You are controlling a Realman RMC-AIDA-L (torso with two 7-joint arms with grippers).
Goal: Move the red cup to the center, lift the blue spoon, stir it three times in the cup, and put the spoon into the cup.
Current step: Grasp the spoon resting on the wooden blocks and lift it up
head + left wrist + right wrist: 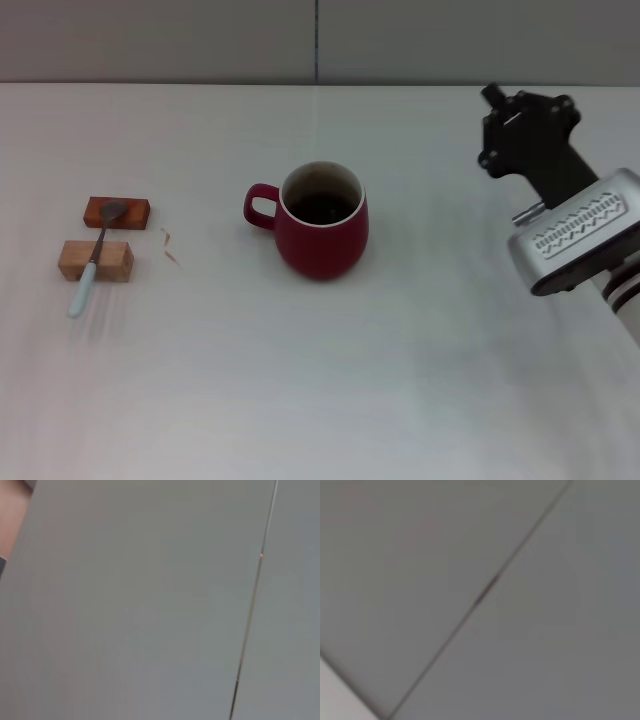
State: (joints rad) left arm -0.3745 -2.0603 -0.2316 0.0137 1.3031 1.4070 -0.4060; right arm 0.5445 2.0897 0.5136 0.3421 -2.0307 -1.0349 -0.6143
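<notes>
Standing mid-table, the red cup (pixel 322 222) is apart from the right gripper (pixel 524 130), grip state unclear

**Red cup sitting mid-table, blue spoon resting at far left**

The red cup (pixel 322 222) is standing upright near the center of the head view, its loop handle pointing toward the frame's left. Its rounded dark-red body is showing a cream-white rim and inner wall, with a dark bottom inside. The blue spoon (pixel 93 262) is lying well apart from it at the left side of the frame, its grey metal bowl sitting toward the top and its pale blue handle slanting down toward the lower left, the handle's end reaching the tabletop.
</notes>
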